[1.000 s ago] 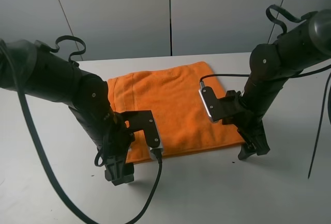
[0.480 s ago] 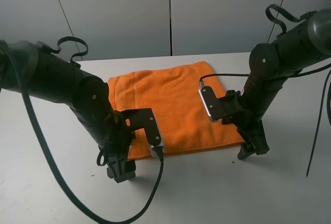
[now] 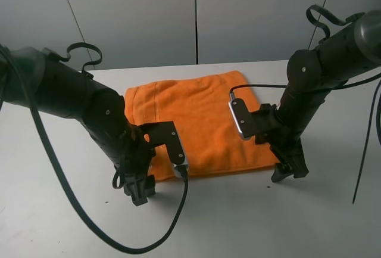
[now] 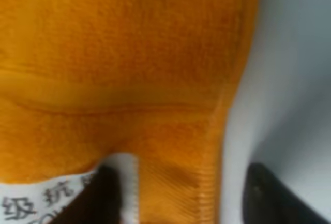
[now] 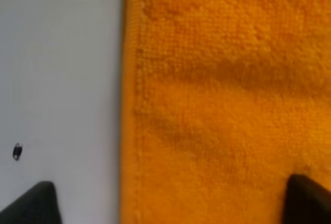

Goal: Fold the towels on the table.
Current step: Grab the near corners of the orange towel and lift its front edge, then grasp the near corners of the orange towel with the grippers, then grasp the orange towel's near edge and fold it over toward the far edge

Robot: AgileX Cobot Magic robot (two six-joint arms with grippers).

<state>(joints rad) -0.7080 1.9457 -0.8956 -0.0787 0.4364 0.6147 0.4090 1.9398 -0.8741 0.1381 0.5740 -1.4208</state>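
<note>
Well, orange towel (image 3: 196, 121) lay flat on table (image 3: 268, 222). L gripper (image 4: 189, 198) sat at towel's front-left corner, jaws spread: one tip on cloth by white label (image 4: 31, 203), other on bare table, hem btwn. R gripper (image 5: 170, 206) at front-right corner, jaws wide, straddling hem likewise; nothing pinched.

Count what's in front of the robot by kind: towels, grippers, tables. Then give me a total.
Orange towel: 1
Grippers: 2 (left gripper, right gripper)
White table: 1
Total: 4
</note>
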